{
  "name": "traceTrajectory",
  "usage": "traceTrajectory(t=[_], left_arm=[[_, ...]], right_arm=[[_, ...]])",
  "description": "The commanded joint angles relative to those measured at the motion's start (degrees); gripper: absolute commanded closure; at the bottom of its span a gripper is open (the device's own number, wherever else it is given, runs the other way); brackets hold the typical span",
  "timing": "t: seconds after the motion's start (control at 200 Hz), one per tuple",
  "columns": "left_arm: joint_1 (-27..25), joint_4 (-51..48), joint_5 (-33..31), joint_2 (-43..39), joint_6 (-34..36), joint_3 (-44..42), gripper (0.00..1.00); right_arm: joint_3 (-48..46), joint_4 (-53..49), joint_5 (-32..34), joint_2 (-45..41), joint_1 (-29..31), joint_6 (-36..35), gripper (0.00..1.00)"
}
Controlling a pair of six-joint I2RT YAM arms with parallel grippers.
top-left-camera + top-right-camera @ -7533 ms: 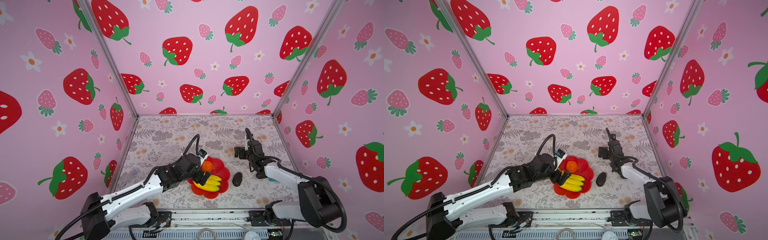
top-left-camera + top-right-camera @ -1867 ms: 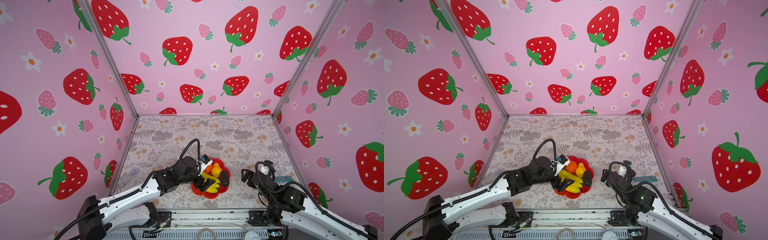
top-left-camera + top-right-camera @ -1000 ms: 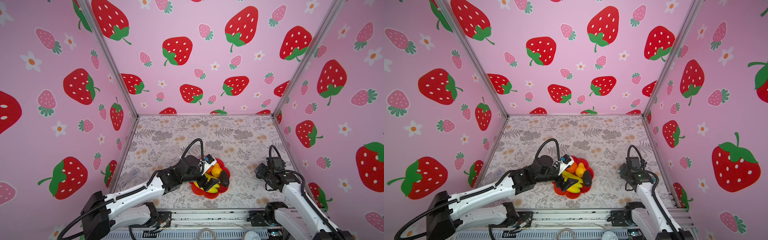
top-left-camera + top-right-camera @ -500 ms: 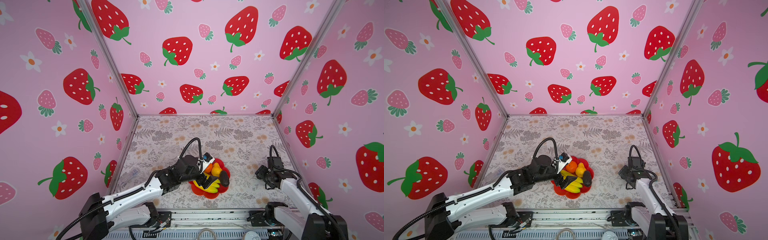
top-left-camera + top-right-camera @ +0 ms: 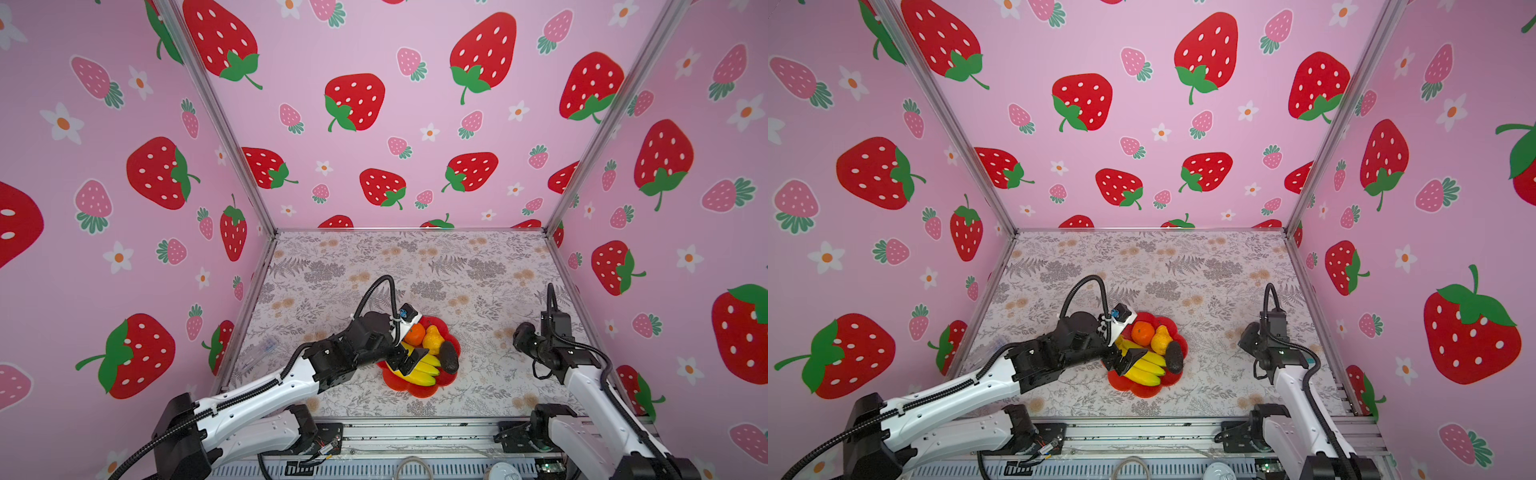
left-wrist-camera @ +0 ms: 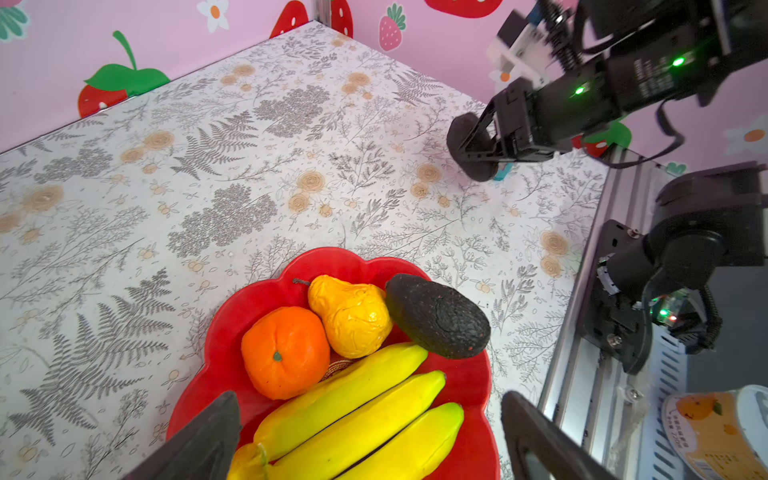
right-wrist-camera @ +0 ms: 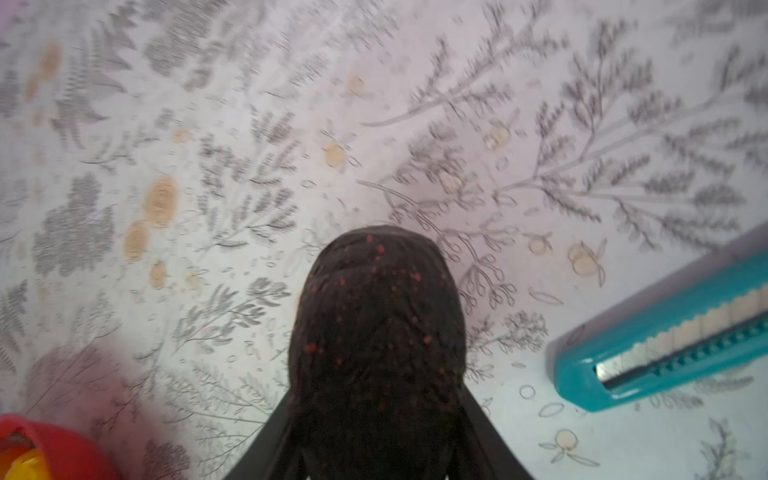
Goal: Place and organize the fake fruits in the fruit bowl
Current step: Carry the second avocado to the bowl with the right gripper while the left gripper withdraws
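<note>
The red fruit bowl [image 6: 232, 316] is sitting on the bench [image 5: 353, 266] near its front edge. It is holding a banana bunch [image 6: 365, 411], an orange [image 6: 284, 353], a bumpy yellow fruit [image 6: 353, 316] and one dark avocado [image 6: 438, 318], all packed together. The left end effector [image 5: 411, 358] is hovering over the bananas, its fingers spread wide and gripping nothing. The right end effector [image 5: 525, 337], well apart from the bowl on the right, is pinching the second avocado [image 7: 376, 332] low over the bench. A teal cutter [image 7: 665, 340] is lying near it.
</note>
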Motion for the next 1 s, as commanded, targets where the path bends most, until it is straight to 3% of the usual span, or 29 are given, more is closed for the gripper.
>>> traceTrajectory(t=[0.0, 0.25, 0.4, 0.625, 0.755, 0.996], left_arm=[[2.1, -7.7, -4.8, -2.1, -2.9, 1.2, 0.01], [9.2, -21.9, -8.6, -5.5, -12.9, 4.8, 0.01], [10.3, -31.1, -8.4, -8.0, -15.9, 8.6, 0.01], [11.1, -45.0, -10.2, -14.5, -16.4, 13.5, 0.01], [12.1, -42.4, -6.7, -18.9, -19.0, 10.7, 0.01], [14.3, -40.2, 1.6, -19.0, -23.8, 9.4, 0.01]], right_arm=[[3.6, 5.2, -8.0, -2.6, 3.4, -8.1, 0.59], [8.7, 8.5, -4.4, -2.9, 26.5, -9.0, 0.61], [9.2, 12.2, -1.3, -3.0, 41.6, -15.0, 0.6], [15.5, 13.2, -7.5, 12.6, 51.3, -24.4, 0.6], [19.7, 12.8, -10.6, 20.7, 53.2, -29.6, 0.62], [21.5, 14.1, -17.7, 25.4, 54.6, -35.1, 0.58]])
